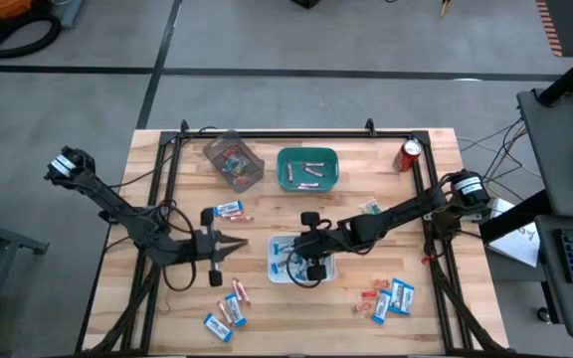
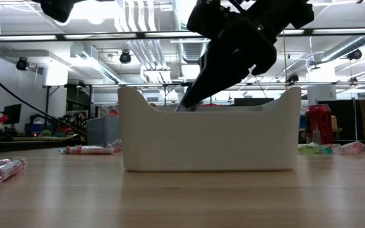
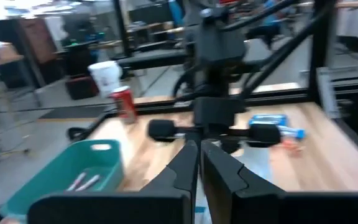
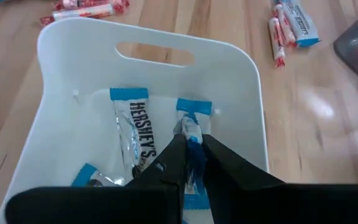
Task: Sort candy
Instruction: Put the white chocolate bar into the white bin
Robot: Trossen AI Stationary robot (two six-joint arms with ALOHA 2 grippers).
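Gripping blue-and-white packet: right hand, inside white bin.

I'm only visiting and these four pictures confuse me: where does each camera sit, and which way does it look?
High: overhead, looking straight down; both arms show.
Low: at tabletop height, facing the white bin; an arm reaches in from above.
Left wrist: on the left arm, facing the right arm; its shut fingers show.
Right wrist: looks into the white bin; right gripper pinches a blue-and-white packet.
Shared: the white bin, in three views.
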